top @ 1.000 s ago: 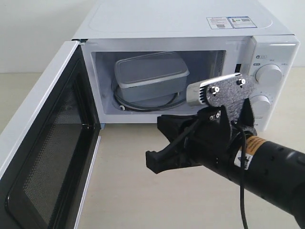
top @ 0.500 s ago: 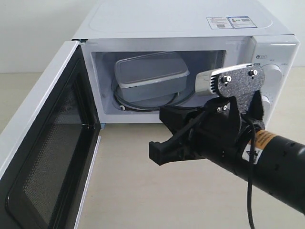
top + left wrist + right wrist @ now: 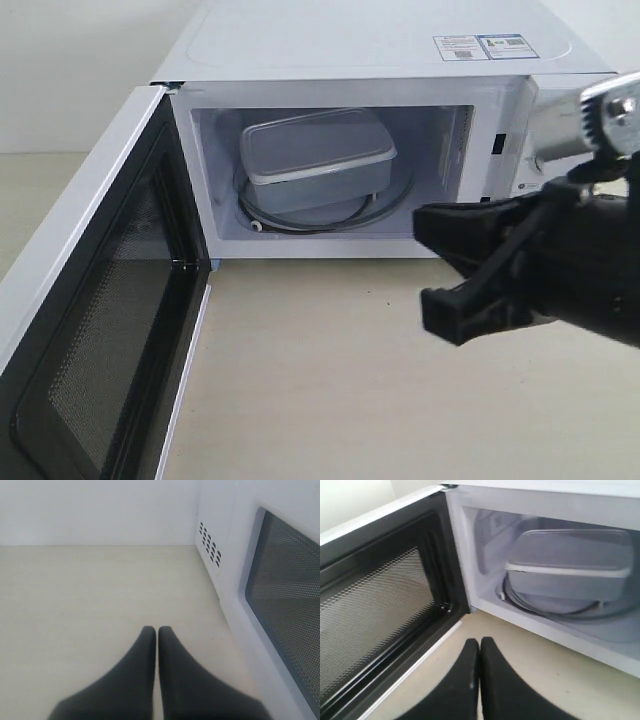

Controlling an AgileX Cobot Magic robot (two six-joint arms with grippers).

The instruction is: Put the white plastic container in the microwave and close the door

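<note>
Right pincer (image 3: 480,644) backs out and swings away from cavity, toward dial side of microwave (image 3: 380,50). Fingers pressed together, nothing between them. White plastic container (image 3: 315,160) stays put on turntable (image 3: 262,218), inside. Reads as: placing done, let-go done, only door left. Door (image 3: 100,330) wide open, nobody touching it. Container lies ahead of pincer, deeper in cavity, well apart, no contact. Door stands off to pincer's far side, across opening. Left pincer (image 3: 156,632) clenched on nothing, near door's outer face; likely the one to push.
</note>
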